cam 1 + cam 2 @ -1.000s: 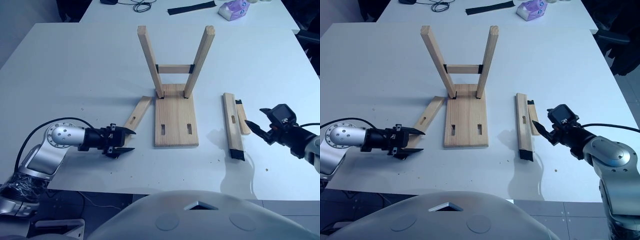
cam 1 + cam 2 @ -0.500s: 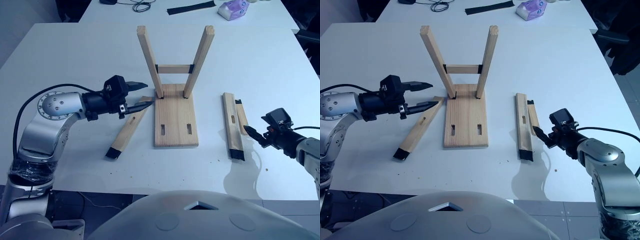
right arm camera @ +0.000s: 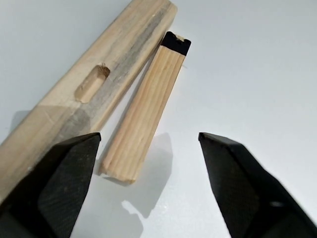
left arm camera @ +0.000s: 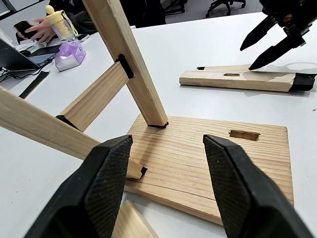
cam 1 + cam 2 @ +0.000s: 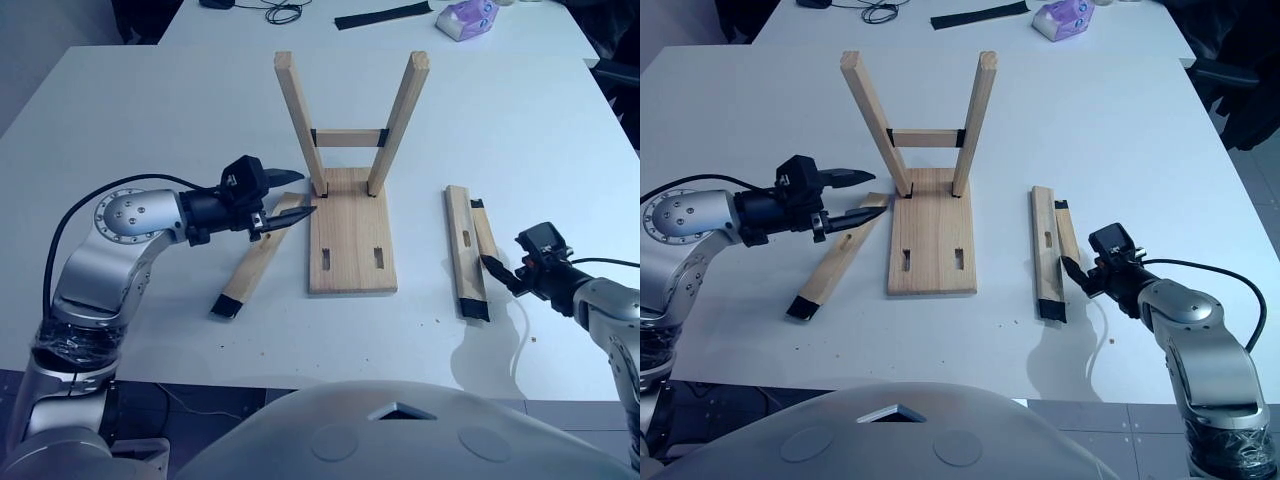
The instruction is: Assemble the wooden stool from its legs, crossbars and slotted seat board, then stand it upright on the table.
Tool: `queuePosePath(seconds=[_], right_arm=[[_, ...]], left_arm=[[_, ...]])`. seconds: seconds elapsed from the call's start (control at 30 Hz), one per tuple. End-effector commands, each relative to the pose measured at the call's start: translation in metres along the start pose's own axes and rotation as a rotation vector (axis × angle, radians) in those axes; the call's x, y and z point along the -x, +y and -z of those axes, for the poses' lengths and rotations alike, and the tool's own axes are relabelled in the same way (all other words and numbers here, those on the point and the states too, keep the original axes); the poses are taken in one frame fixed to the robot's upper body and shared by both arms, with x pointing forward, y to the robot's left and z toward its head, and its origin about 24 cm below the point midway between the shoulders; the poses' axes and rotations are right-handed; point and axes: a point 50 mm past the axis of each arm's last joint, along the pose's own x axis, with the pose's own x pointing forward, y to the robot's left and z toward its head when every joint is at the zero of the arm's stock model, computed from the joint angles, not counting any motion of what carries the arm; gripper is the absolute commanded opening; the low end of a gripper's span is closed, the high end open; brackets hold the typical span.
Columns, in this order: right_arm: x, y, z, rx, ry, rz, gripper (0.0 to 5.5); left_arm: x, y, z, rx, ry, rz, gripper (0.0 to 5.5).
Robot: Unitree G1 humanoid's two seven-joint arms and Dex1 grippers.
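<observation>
Left claw (image 5: 308,193): released, beside loose leg (image 5: 255,258), 9 o'clock of seat board (image 5: 350,250). Right claw (image 5: 498,272): released, over loose crossbar (image 5: 484,235). Upright legs (image 5: 298,120): fitted; roughly half outstanding.

The left gripper (image 5: 305,193) has swung from the table's near edge up to the far end of the loose leg (image 5: 255,262), by the seat board (image 5: 350,250) (jaws spread throughout). The right gripper (image 5: 497,270) has crept in toward the short crossbar (image 5: 484,232).
</observation>
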Motion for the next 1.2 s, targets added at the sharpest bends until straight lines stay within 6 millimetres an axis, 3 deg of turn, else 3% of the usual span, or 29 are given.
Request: queuePosePath(seconds=[0.03, 0.33, 0.77, 0.83, 1.03, 1.2], right_arm=[[-0.006, 0.001, 0.003, 0.018, 0.002, 0.008, 3.65], [-0.017, 0.014, 0.022, 0.01, 0.047, -0.023, 3.65], [-0.024, 0.005, 0.045, -0.031, 0.096, 0.012, 1.6], [-0.025, 0.003, 0.045, -0.034, 0.096, 0.02, 1.33], [-0.027, 0.002, 0.039, -0.05, 0.064, 0.025, 1.32], [-0.022, -0.017, 0.017, -0.05, -0.028, 0.07, 1.32]], left_arm=[[-0.004, 0.001, -0.004, -0.013, -0.002, 0.001, 2.64], [-0.007, 0.008, 0.0, 0.012, 0.007, -0.044, 2.64], [-0.007, 0.013, 0.0, 0.02, 0.001, -0.092, 2.64], [-0.007, 0.014, 0.0, 0.022, -0.004, -0.1, 2.64], [-0.005, 0.021, -0.001, 0.023, -0.014, -0.152, 2.64], [0.001, 0.033, -0.002, 0.03, -0.021, -0.201, 2.64]])
